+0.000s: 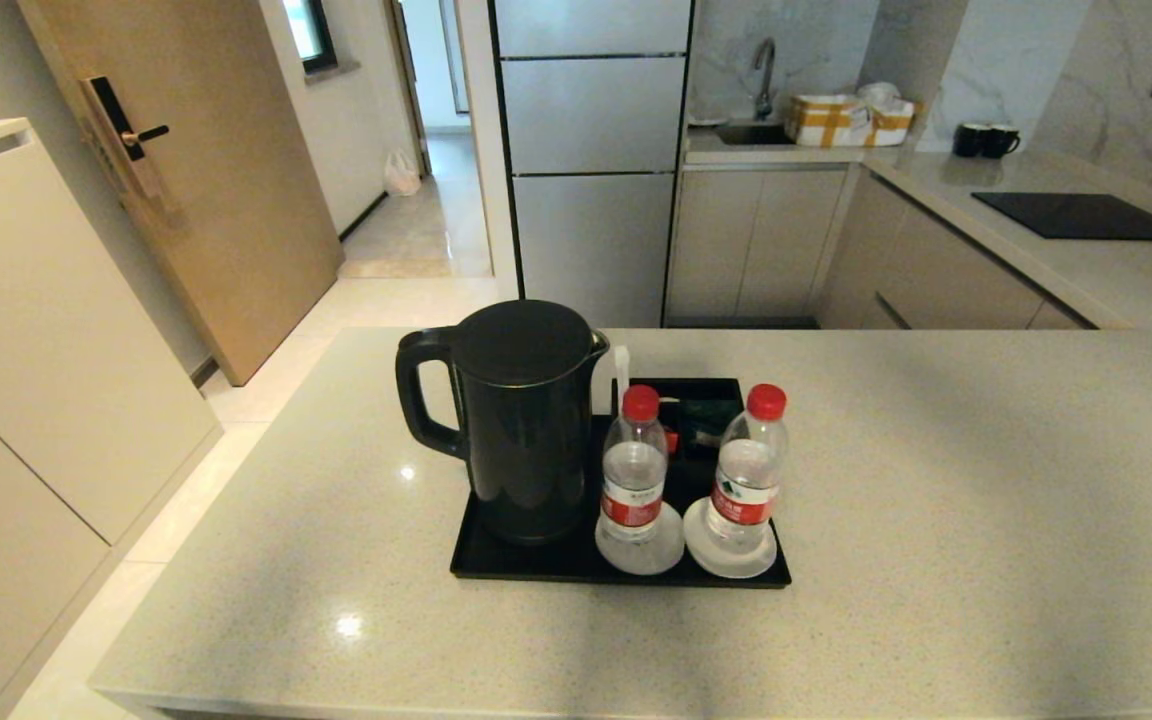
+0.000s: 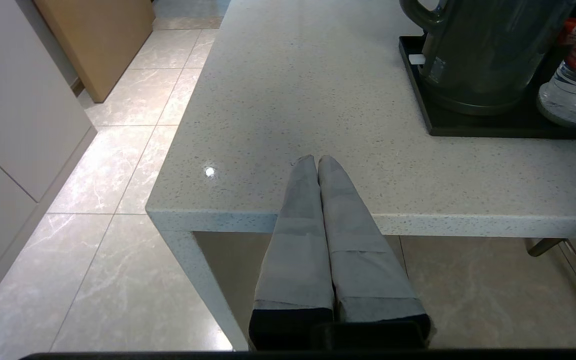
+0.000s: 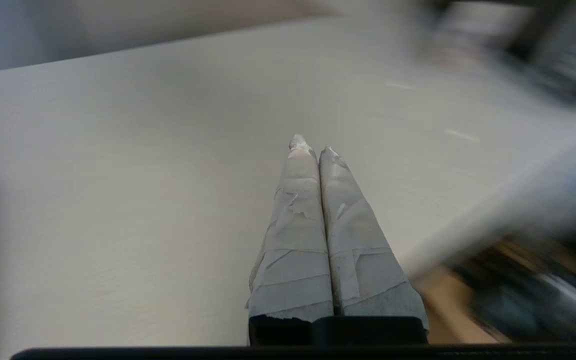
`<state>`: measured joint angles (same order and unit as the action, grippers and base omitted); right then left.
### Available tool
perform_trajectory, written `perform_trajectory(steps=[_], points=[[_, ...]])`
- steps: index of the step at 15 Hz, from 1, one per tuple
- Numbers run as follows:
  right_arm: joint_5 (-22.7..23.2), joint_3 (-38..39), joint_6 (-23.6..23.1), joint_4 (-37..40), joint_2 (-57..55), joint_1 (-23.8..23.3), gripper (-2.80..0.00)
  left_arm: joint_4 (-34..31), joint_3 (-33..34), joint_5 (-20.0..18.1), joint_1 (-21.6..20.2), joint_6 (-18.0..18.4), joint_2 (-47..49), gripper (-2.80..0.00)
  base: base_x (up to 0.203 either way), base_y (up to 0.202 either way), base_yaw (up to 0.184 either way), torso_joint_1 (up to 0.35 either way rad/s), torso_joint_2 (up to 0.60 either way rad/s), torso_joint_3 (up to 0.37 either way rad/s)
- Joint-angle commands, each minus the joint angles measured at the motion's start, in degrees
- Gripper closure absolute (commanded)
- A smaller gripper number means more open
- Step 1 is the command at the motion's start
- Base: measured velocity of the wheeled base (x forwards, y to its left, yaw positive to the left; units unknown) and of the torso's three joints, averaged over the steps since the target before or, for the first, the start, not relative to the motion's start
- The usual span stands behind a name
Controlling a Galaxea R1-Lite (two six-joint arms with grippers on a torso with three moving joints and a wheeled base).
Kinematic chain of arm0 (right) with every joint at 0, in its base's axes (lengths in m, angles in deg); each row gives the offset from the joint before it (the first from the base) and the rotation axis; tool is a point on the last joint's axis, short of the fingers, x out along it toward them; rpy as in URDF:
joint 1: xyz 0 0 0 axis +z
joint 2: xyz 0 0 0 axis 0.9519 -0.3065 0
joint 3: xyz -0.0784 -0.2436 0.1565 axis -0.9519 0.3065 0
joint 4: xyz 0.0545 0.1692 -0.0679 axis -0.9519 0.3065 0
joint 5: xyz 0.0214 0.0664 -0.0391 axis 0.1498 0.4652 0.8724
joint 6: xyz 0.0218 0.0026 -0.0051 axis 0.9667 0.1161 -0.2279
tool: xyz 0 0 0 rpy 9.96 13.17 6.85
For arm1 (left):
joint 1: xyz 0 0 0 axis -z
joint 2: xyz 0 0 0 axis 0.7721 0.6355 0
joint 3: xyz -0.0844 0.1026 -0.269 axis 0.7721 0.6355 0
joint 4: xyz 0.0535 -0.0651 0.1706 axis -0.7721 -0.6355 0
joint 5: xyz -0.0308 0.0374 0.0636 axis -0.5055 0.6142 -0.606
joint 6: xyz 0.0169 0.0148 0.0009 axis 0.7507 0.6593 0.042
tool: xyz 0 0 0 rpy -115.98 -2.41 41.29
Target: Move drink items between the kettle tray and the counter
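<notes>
Head camera looks down across the counter (image 1: 936, 520); both wrist cameras skim it from its near edge.

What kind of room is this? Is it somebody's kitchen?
Probably a small kitchen, maybe in a hotel flat. A metal tap over a sink and a flat black hob sit on the far worktop, and a tall black kettle stands on a black rectangular tray with two red-capped water bottles.

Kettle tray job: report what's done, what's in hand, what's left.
Done: nothing shows on the counter yet. Both water bottles stand on white coasters on the kettle tray beside the black kettle; the green sachet sits in a far compartment.
In hand: nothing. The right gripper is shut and empty over the counter; the left gripper, shut, sits at the near counter edge.
Left: every move.
</notes>
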<state>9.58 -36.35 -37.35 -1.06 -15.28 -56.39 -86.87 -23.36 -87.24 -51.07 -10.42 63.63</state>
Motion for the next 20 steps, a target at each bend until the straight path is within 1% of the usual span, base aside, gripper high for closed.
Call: perform_trajectory(steps=[1, 2, 4, 5, 6, 7, 8, 9, 10, 11, 12, 14, 15, 17, 18, 19, 20], points=[[-1.1, -1.0, -1.6, 6.2, 11.9, -9.7, 0.0, 0.0, 0.1, 0.0, 0.0, 0.0, 0.1, 0.0, 0.0, 0.0, 0.0, 0.0, 0.0, 0.0], [-1.4, -1.2, -3.3, 8.4, 16.2, -12.8, 0.0, 0.0, 0.1, 0.0, 0.0, 0.0, 0.1, 0.0, 0.0, 0.0, 0.0, 0.0, 0.0, 0.0], [-1.4, -2.1, -7.2, 14.4, 25.9, -17.4, 0.0, 0.0, 0.1, 0.0, 0.0, 0.1, 0.1, 0.0, 0.0, 0.0, 0.0, 0.0, 0.0, 0.0], [-1.4, -3.2, -8.1, 17.4, 29.2, -19.1, 0.0, 0.0, 0.1, 0.0, -0.1, 0.0, 0.1, 0.0, 0.0, 0.0, 0.0, 0.0, 0.0, 0.0], [-1.1, -5.4, -8.1, 21.0, 30.7, -20.5, 0.0, 0.0, 0.1, 0.0, 0.0, 0.1, 0.1, 0.0, 0.0, 0.0, 0.0, 0.0, 0.0, 0.0], [0.3, -7.8, -8.0, 23.6, 30.7, -21.1, 0.0, 0.0, 0.1, 0.0, 0.0, 0.0, 0.1, 0.0, 0.0, 0.0, 0.0, 0.0, 0.0, 0.0], [5.1, -10.5, -8.1, 25.9, 30.4, -21.1, 0.0, 0.0, 0.1, 0.0, 0.0, 0.0, 0.1, 0.0, 0.0, 0.0, 0.0, 0.0, 0.0, 0.0], [11.3, -12.7, -8.1, 29.5, 30.2, -21.0, 0.0, 0.0, 0.1, 0.0, 0.0, 0.0, 0.1, 0.0, 0.0, 0.0, 0.0, 0.0, 0.0, 0.0], [16.8, -13.3, -7.6, 33.7, 30.7, -20.6, 0.0, 0.0, 0.1, 0.0, 0.0, 0.0, 0.1, 0.0, 0.0, 0.0, 0.0, 0.0, 0.0, 0.0], [18.1, -13.5, -6.2, 35.2, 30.9, -20.3, 0.0, 0.0, 0.1, 0.0, 0.0, 0.0, 0.1, 0.0, 0.0, 0.0, 0.0, 0.0, 0.0, 0.0], [20.2, -13.6, -2.3, 37.7, 30.9, -19.6, 0.0, 0.0, 0.1, 0.0, 0.0, 0.0, 0.1, 0.0, 0.0, 0.0, 0.0, 0.0, 0.0, 0.0], [24.3, -14.3, -1.8, 43.5, 33.0, -14.8, 0.0, 0.0, 0.1, 0.0, -0.1, 0.0, 0.1, 0.0, 0.0, 0.0, 0.0, 0.0, 0.0, 0.0], [26.1, -14.0, -1.7, 45.6, 35.5, -14.6, 0.0, 0.0, 0.1, 0.0, 0.0, 0.0, 0.1, 0.0, 0.0, 0.0, 0.0, 0.0, 0.0, 0.0], [28.8, -10.1, -1.9, 48.7, 42.9, -15.1, 0.0, 0.0, 0.1, 0.0, 0.0, 0.1, 0.1, 0.0, 0.0, 0.0, 0.0, 0.0, 0.0, 0.0], [29.5, -5.7, -1.6, 49.2, 45.3, -15.2, 0.0, 0.0, 0.1, 0.0, 0.0, 0.0, 0.1, 0.0, 0.0, 0.0, 0.0, 0.0, 0.0, 0.0], [31.3, -0.6, 0.0, 46.0, 46.0, -15.3, 0.0, 0.0, 0.1, 0.0, 0.0, 0.0, 0.1, 0.0, 0.0, 0.0, 0.0, 0.0, 0.0, 0.0], [34.5, 4.7, 0.1, 40.6, 46.3, -15.3, 0.0, 0.0, 0.1, 0.0, 0.0, 0.0, 0.1, 0.0, 0.0, 0.0, 0.0, 0.0, 0.0, 0.0]])
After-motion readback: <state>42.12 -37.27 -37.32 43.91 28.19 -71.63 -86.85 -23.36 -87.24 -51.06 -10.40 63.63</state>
